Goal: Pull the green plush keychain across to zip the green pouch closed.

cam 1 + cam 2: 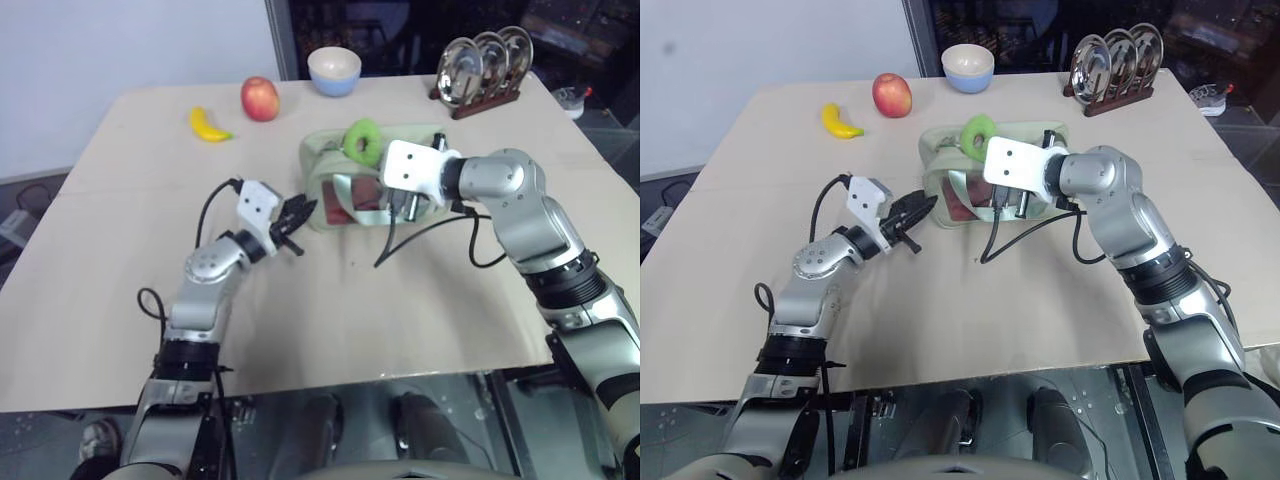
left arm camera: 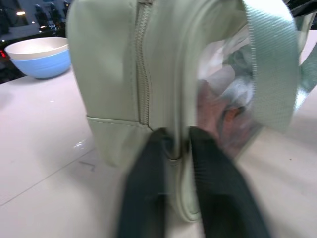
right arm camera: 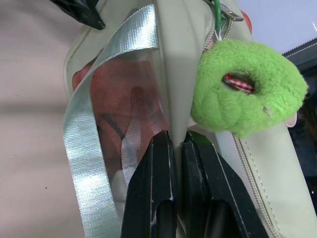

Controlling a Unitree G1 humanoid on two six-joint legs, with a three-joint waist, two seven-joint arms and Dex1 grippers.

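Note:
The green pouch [image 1: 322,152] stands on its side mid-table, clear window facing me and a pale strap [image 3: 86,139] lying over the reddish contents. The green plush keychain [image 1: 362,141], a lime fuzzy ring, hangs from the zipper pull on the pouch's upper side, nearer its left half. My left gripper [image 2: 176,136] points level at the pouch's left end and is closing on the piped edge seam by the zipper [image 2: 142,59]. My right gripper [image 3: 176,136] reaches in from the right, shut on the pouch's rim just below the keychain [image 3: 245,94].
On the beige table [image 1: 120,300], a banana [image 1: 208,125] and an apple [image 1: 260,98] lie at the back left. A blue-and-cream bowl [image 1: 334,70] sits at the back centre, and a rack of metal plates [image 1: 483,62] at the back right. A black cable [image 1: 430,232] trails in front of the pouch.

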